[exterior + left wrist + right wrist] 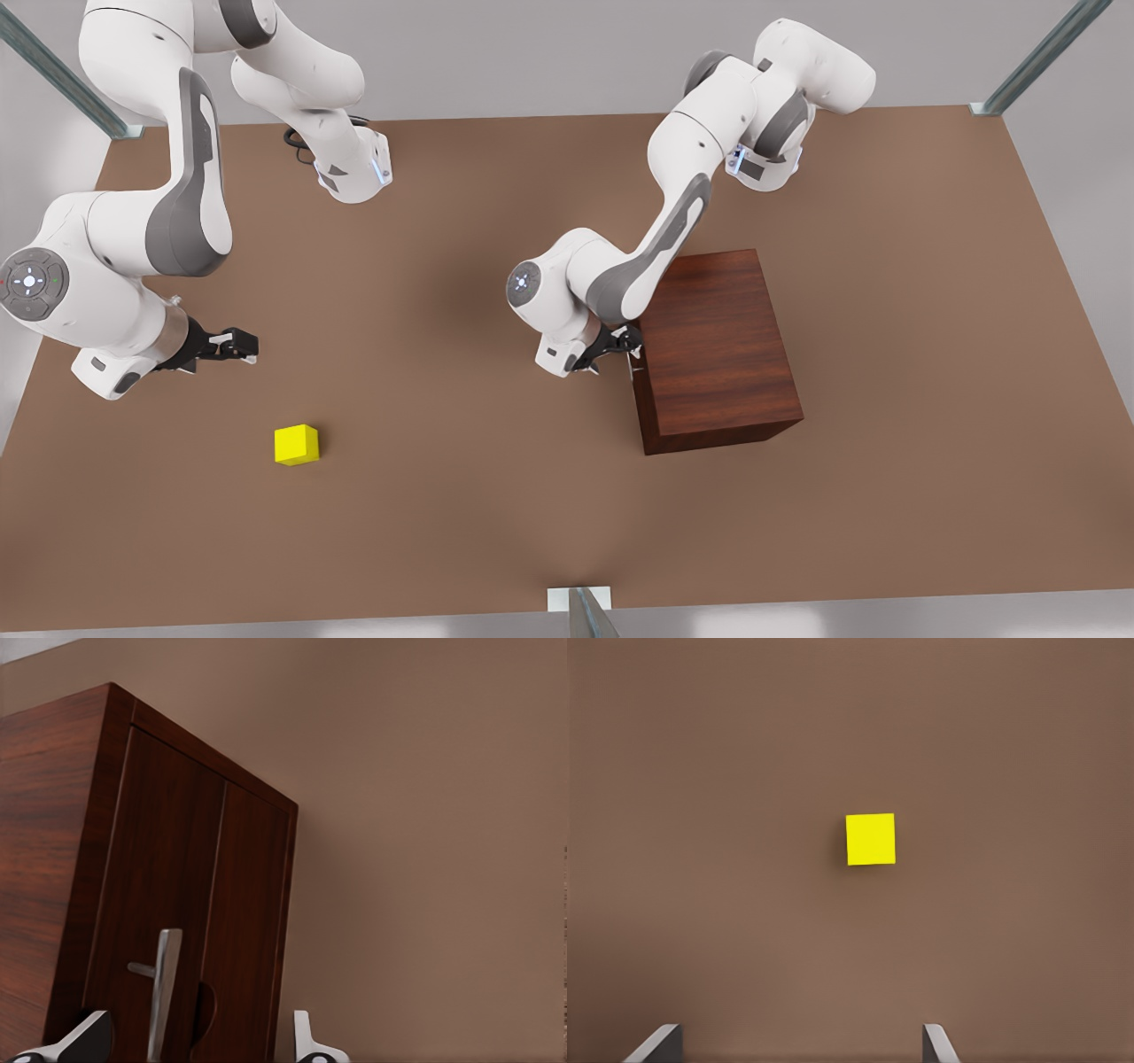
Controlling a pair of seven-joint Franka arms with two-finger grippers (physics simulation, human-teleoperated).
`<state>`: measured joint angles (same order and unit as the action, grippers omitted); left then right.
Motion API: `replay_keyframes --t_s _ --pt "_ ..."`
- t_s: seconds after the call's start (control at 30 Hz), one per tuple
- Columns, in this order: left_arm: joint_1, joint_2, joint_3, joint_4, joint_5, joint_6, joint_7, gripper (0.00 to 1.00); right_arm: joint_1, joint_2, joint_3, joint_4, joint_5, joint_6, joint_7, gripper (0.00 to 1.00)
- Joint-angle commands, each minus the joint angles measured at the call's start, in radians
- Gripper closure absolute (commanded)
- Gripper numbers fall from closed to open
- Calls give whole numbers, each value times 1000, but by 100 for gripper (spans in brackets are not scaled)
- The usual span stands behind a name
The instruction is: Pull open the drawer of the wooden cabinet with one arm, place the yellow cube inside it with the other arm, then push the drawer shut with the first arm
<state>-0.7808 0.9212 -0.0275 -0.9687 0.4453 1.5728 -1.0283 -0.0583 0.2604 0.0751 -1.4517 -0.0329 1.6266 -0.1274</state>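
Closest to you in the front view, low and left of the middle, the yellow cube (297, 444) sits flat on the brown table (496, 496), all by itself. A little above it in that picture, at the left side, you see your right gripper (241, 345) sticking out toward the front view's right, with its arm bent like a big elbow behind it and coming down from the upper left corner. The gripper hangs above the table and is not touching the cube. In the right wrist view the yellow cube (871, 839) shows near the middle, and the two fingertips (656, 1045) at the bottom edge stand wide apart with nothing between them. Farther along, right of the middle of the front view, your left gripper (627, 348) is right up against the side of the wooden cabinet (718, 354) that faces the front view's left. Its arm reaches down from the upper right, folds at the elbow, and points the gripper at the cabinet. In the left wrist view the fingers (84, 1041) are spread apart, one on each side of the silver handle (162, 992) on the drawer (159, 904). The drawer front sits level with the cabinet, so it is closed.
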Motion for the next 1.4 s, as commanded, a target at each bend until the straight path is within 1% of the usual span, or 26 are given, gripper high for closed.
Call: replay_keyframes --t_s 0.0,0.2,0.47,0.6,1.37 --pt "0 -1 -2 1 -3 3 -36 0 0 -1 0 1 1 -1 -3 0" --pt "0 19 -3 -1 -36 96 -39 0 0 -1 0 1 1 1 -3 0" --pt "0 19 -3 4 -37 104 -35 0 0 -1 0 -1 1 -1 -3 0" --pt "0 18 -23 5 -37 104 -41 0 0 -1 0 1 1 -1 -3 0" --pt "-2 13 -58 10 -57 135 -76 0 0 -1 0 1 1 1 -3 0"
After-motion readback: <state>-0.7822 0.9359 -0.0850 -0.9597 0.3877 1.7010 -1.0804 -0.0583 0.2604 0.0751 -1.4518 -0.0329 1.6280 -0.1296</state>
